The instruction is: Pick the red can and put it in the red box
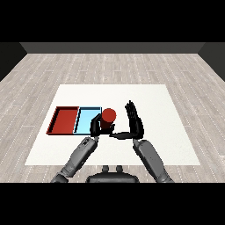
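One red can, upright, top face toward the viewer, held up above the white table just beside the right edge of the light blue tray, outside both trays. One left hand, black, curled round the can's left side and lower body, grasping it; fingers wrapped up along the can's wall, wrist toward the table's near edge. One right hand, black, released: fingers straight and raised in a flat upright palm, thumb stretched out leftward toward the can's base; palm near the can's right side but apart from it. Two trays, side by side and touching along a shared wall at the table's left: one light blue, nearer the can, and one red tray beyond it, farther left; interiors of both showing nothing but their own floors. Two grey forearms, the left forearm rising from the lower left and the right forearm from the lower right, converging toward the can. One table, set on a grey plank floor.
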{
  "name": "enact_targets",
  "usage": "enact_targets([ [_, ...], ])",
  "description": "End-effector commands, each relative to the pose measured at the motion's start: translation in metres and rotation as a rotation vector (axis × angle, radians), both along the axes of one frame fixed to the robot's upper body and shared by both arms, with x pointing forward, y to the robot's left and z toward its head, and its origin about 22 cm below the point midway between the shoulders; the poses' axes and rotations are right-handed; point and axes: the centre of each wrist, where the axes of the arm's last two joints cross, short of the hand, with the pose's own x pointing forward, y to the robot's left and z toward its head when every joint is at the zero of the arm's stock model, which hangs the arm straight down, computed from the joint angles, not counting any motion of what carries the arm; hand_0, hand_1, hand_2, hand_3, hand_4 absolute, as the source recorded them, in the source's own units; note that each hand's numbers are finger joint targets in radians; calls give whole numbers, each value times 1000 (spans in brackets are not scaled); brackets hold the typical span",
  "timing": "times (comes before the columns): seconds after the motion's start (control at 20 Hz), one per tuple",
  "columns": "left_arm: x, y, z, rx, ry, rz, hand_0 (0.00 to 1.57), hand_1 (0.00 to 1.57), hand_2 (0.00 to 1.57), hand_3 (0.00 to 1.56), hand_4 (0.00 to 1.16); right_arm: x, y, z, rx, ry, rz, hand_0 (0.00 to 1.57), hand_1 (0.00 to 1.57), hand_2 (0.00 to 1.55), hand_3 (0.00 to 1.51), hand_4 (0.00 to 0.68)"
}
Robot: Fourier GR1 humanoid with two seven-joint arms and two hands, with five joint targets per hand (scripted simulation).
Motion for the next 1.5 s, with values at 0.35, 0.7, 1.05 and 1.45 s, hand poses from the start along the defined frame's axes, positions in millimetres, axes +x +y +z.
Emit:
enact_targets([
  [0.35,38,79,48,66,-36,163,1571,1571,1571,1487,1125,-40,-75,-3,28,-16,-72,0,0,0,0,0],
  [0.7,46,134,54,213,8,301,1571,1571,1571,1486,1109,-49,-121,-23,0,56,-159,0,0,0,0,0],
  [1.05,45,247,15,444,308,450,1571,1571,1555,1496,1111,-30,-125,-36,40,110,-180,0,0,0,0,0],
  [1.45,48,297,-20,616,683,577,1509,1509,1426,1363,972,-18,-119,-41,53,95,-171,0,0,0,0,0],
])
